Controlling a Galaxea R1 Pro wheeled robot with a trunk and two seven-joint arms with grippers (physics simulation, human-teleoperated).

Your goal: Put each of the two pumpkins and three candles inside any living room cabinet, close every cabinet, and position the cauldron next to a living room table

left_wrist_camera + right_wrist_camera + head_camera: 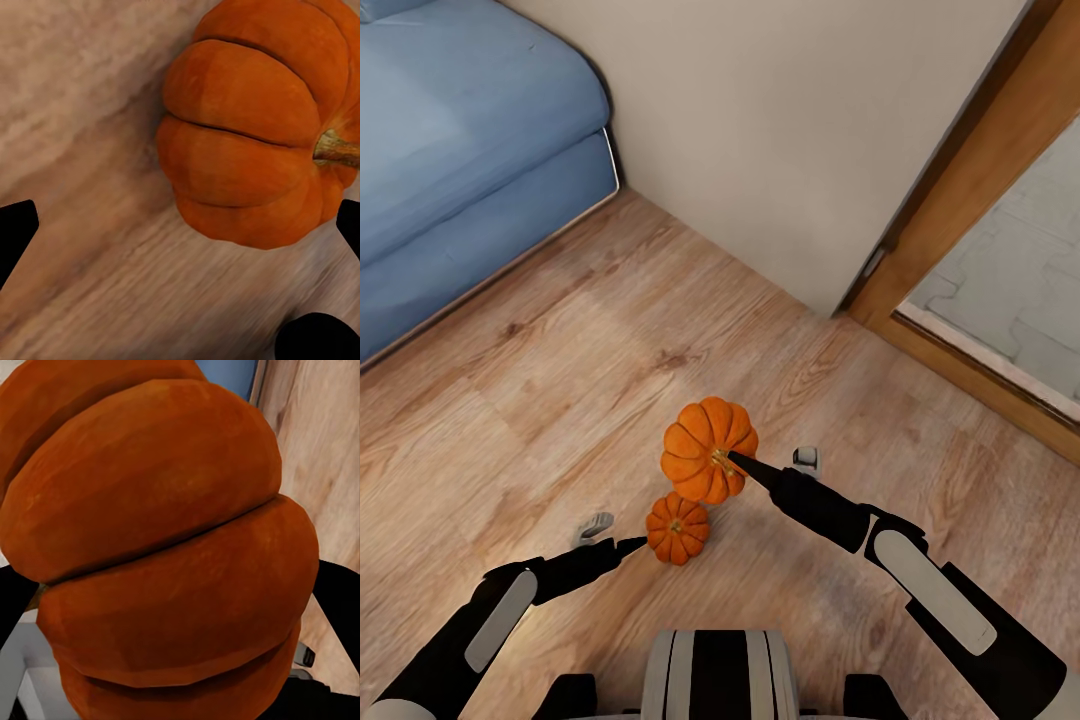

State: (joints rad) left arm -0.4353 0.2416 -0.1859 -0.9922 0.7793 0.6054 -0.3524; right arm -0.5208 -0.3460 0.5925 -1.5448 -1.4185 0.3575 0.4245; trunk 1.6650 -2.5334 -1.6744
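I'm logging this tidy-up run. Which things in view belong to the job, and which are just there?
Job:
- larger pumpkin, in the right gripper
- smaller pumpkin on the floor, at the left gripper

Just there:
- blue sofa
- wall
- wooden door frame

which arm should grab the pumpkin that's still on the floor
The left. Its gripper sits open right beside the floor pumpkin, fingers either side in the wrist view, while the right gripper already holds the other pumpkin.
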